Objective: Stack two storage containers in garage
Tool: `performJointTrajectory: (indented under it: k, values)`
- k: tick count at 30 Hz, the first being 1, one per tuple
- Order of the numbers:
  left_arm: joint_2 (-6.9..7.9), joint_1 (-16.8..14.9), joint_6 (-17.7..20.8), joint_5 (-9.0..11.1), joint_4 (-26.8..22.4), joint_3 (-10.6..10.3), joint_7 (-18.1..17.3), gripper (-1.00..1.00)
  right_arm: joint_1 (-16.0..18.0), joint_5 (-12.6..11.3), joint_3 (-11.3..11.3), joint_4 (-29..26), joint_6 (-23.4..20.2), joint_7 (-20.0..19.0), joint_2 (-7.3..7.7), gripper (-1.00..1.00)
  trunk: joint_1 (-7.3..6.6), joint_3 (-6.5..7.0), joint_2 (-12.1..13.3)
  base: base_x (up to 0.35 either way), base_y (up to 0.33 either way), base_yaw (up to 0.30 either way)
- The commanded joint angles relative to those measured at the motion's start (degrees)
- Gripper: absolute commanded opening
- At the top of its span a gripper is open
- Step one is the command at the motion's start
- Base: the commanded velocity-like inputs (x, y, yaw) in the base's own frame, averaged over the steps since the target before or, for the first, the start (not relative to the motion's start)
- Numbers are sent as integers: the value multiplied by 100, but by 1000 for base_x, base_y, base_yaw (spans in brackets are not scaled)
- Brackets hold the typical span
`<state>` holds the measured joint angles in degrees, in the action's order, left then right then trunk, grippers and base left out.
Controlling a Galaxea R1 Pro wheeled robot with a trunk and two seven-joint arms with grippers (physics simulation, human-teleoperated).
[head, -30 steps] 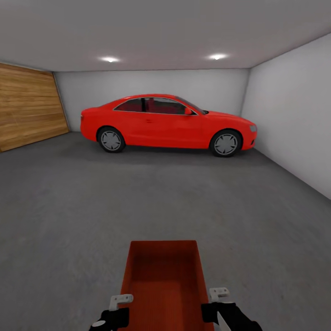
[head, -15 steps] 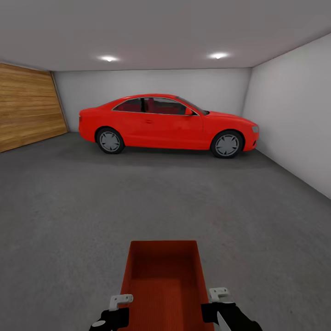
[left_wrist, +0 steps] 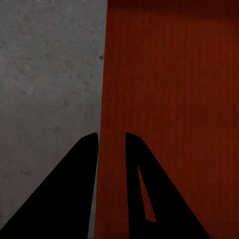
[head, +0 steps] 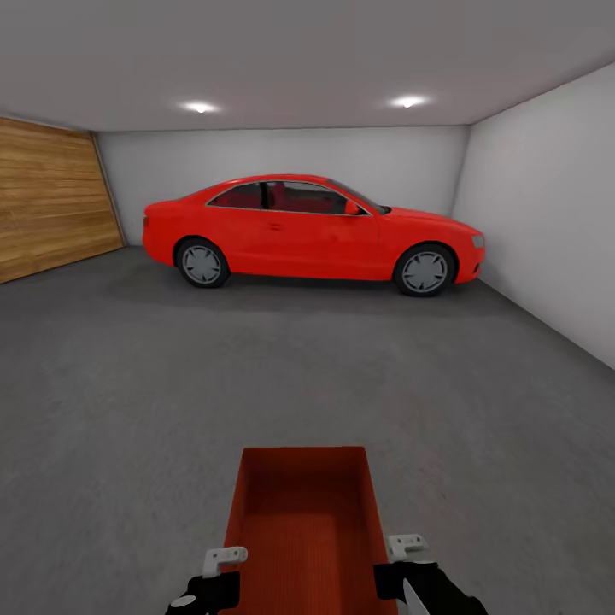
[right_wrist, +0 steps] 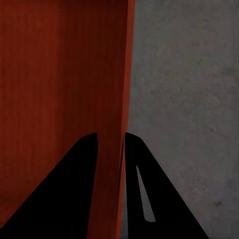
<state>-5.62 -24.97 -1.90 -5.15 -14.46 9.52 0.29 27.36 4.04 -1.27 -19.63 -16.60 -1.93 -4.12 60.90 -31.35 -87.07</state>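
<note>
Standing in the garage watching this: the robot has one storage container (head: pixel 303 530) held out in front of it, low and centred, one gripper on each long side. The left gripper (left_wrist: pixel 110 137) has its fingers nearly closed, pinching the bin's left wall with one finger inside and one outside. The right gripper (right_wrist: pixel 110 135) does the same on the right wall, fingers a narrow gap apart with the wall edge between them. From the head view both grippers sit at the near end of the bin, black with pale brackets.

Bin itself is orange-red, open on top, rectangular, shallow straight walls, fine ribbing running along the bottom. Looks empty.

Below it is the dark grey mottled floor (head: pixel 128 384). Whether the bin is touching the concrete or hanging above it, can't tell from here. Its near end is cut off at the edge of the head view, same with most of both arms.

Further back there's a red car (head: pixel 307 231) parked side-on by the back wall, and a wooden panel door (head: pixel 51 201) on the left.
</note>
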Motion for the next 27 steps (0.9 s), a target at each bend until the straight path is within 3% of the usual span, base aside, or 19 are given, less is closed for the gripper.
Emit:
performJointTrajectory:
  k: [1, 27]
  values:
    - [53, -6, -21, -33, -4, -64, -169, -100, -2, -114, 189, 3, -38, -26, 154, -100, 2, -5, -3, 242, 0, 0]
    - [53, -8, -21, -30, -3, -64, -169, -100, -1, -114, 189, 3, -37, -26, 150, -100, 2, -5, -3, 242, 0, 0]
